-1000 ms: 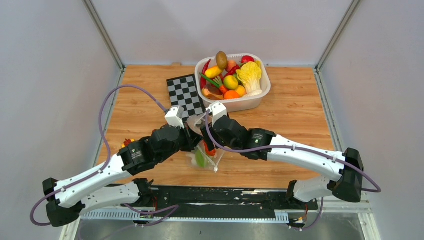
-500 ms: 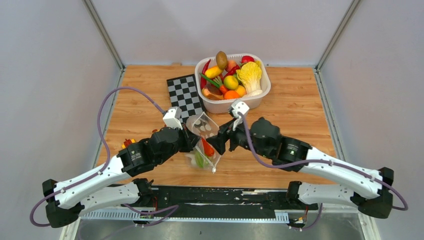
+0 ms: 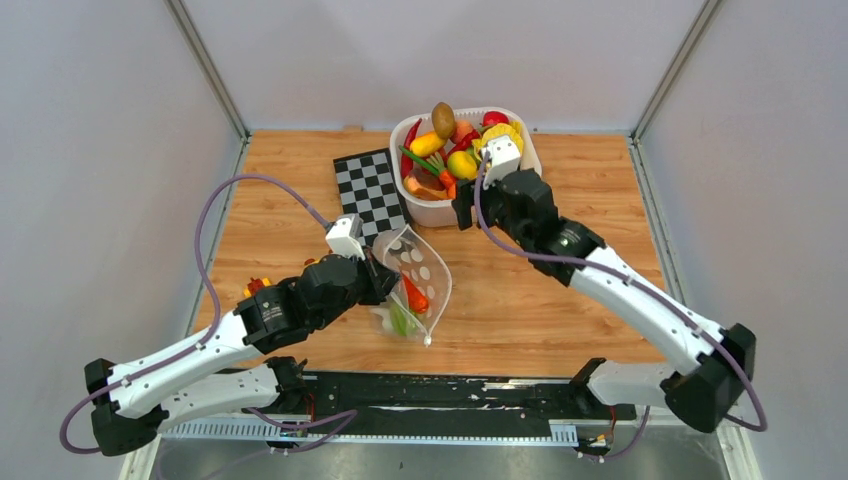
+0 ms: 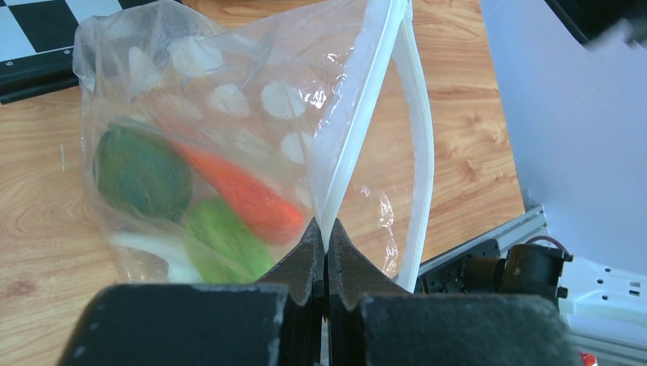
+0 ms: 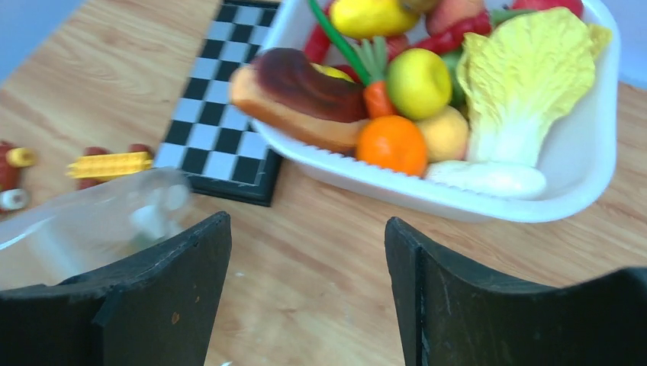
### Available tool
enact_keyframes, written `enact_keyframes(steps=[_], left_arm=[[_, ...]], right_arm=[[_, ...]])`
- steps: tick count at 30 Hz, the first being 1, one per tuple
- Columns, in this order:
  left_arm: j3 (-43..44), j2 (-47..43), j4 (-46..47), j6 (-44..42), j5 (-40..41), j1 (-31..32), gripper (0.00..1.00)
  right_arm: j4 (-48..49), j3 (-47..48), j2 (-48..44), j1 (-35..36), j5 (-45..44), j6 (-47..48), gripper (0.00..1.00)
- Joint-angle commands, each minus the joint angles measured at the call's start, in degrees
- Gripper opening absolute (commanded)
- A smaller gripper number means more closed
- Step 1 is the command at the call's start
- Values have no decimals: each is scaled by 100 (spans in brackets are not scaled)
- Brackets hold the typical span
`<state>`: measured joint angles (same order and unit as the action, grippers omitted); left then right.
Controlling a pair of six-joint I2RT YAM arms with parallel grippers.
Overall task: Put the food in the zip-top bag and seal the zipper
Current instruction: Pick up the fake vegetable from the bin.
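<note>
so the left gripper (image 4: 326, 229) pinches the bag (image 4: 229, 99) by its zipper (image 4: 352, 152), mouth open just ahead. right gripper (image 5: 307, 229) hangs wide and empty, food (image 5: 393, 143) in the tub (image 5: 587, 168) right ahead; that thin pinch might slip and the mouth collapses

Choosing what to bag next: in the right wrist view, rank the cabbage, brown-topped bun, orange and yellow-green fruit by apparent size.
1. cabbage, clearly largest.
2. brown-topped bun.
3. orange and yellow-green fruit look alike; the orange sits nearer the camera, so I won't rank them.

Open dotted zip-top bag (image 3: 427, 263) holds red and green food (image 3: 414, 298).
</note>
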<state>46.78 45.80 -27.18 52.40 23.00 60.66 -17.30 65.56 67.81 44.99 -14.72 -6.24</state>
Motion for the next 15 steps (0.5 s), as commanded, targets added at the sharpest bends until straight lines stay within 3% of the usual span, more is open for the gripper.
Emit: enact_keyframes(steps=[1, 7, 15], left_arm=[[-11, -140, 101, 26, 81, -6, 0], [-9, -255, -31, -8, 142, -5, 0], [-54, -396, -131, -48, 239, -9, 0]], right_arm=[[-8, 614, 726, -802, 517, 196, 74], [289, 1494, 2016, -1556, 1053, 8, 74], [337, 3075, 3744, -1781, 1288, 217, 79]])
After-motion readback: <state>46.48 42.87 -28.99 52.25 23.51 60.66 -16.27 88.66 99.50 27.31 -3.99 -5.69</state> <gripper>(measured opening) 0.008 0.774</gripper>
